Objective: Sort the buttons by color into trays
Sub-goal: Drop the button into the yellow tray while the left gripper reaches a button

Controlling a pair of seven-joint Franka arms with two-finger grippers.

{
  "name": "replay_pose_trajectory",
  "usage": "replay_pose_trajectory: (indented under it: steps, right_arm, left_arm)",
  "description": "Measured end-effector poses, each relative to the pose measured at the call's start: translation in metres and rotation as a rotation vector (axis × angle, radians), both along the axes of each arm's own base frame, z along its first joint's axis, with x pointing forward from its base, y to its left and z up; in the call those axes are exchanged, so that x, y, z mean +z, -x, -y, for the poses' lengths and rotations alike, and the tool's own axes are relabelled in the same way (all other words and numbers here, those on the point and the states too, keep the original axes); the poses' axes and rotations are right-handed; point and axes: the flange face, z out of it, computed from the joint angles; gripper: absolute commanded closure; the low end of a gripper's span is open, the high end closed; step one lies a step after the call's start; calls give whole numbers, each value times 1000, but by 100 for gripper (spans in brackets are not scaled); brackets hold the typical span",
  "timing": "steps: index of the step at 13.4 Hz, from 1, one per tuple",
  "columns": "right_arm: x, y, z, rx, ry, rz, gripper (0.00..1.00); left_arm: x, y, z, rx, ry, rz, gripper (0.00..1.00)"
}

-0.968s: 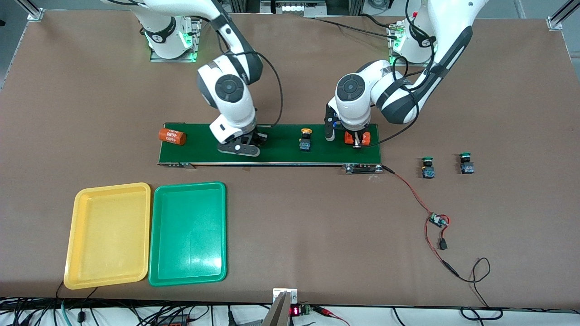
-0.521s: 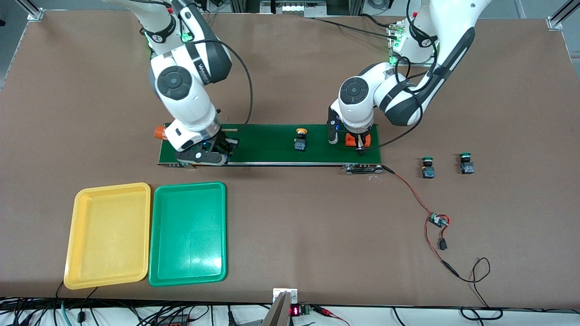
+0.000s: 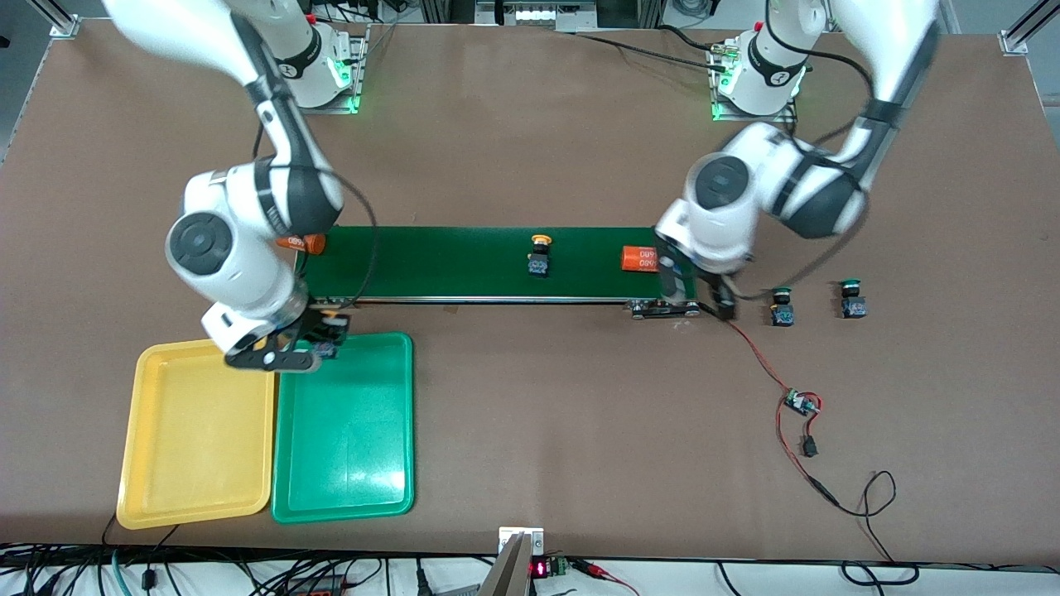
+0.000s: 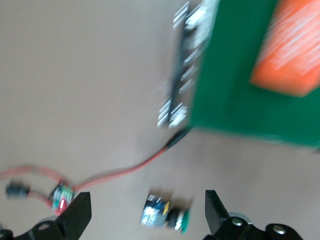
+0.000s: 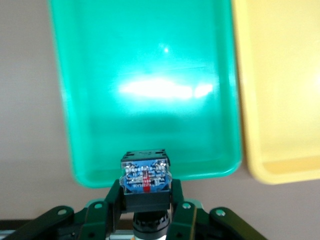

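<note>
My right gripper point(image 3: 319, 341) is shut on a yellow-capped button point(image 3: 330, 324) and holds it over the green tray's point(image 3: 389, 497) edge nearest the belt, next to the yellow tray point(image 3: 149, 497). In the right wrist view the fingers point(image 5: 114, 195) clamp its black-blue body point(image 5: 145, 175) above the green tray point(image 5: 100, 125) and yellow tray point(image 5: 280, 100). My left gripper point(image 3: 700, 294) is open, over the table at the belt's end. A green button point(image 4: 165, 217) lies below its spread gripper point(image 4: 147, 202). Two green buttons point(image 3: 782, 306) point(image 3: 853, 300) stand on the table. A yellow button point(image 3: 539, 255) stands on the belt.
The dark-green conveyor belt point(image 3: 464, 265) carries an orange cylinder point(image 3: 642, 258); another orange cylinder point(image 3: 302, 242) lies at its end toward the right arm. A red wire point(image 3: 754, 356) runs from the belt to a small circuit board point(image 3: 799, 403).
My right gripper carried its button off the belt to above the trays. My left gripper let go of the orange cylinder and moved off the belt's end toward the green buttons.
</note>
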Motion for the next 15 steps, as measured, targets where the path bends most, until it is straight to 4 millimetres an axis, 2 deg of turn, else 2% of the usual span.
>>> replay_pose_trajectory:
  steps: [1,3,5,7,9,11,12,13,14,15]
  right_arm:
    - [-9,-7,26,25,8,-12,91]
    - [-26,-18,78,91,20,-34,91]
    - [-40,-28,128,138,28,-45,91]
    - [-54,-39,171,170,35,-50,90]
    - [-75,-48,201,185,41,-54,89]
    - [-98,-57,217,184,52,-34,89]
    - [-110,-60,222,185,59,-16,85]
    - [-119,-61,225,185,64,-3,78]
    - [-127,-62,226,184,67,4,57]
    - [-131,-62,227,184,68,5,40]
  left_arm:
    - [-2,-15,-38,57,19,25,2]
    - [-10,-34,-98,184,82,59,1]
    - [-22,-41,-142,399,180,34,1]
    - [-34,-41,-175,638,253,9,0]
    - [-51,-39,-190,858,285,-12,0]
    - [-67,-36,-188,1000,280,-28,0]
    - [-74,-35,-186,1060,273,-33,0]
    - [-79,-34,-185,1119,265,-34,0]
    - [-84,-33,-185,1169,258,-36,0]
    - [-89,-32,-184,1206,251,-40,0]
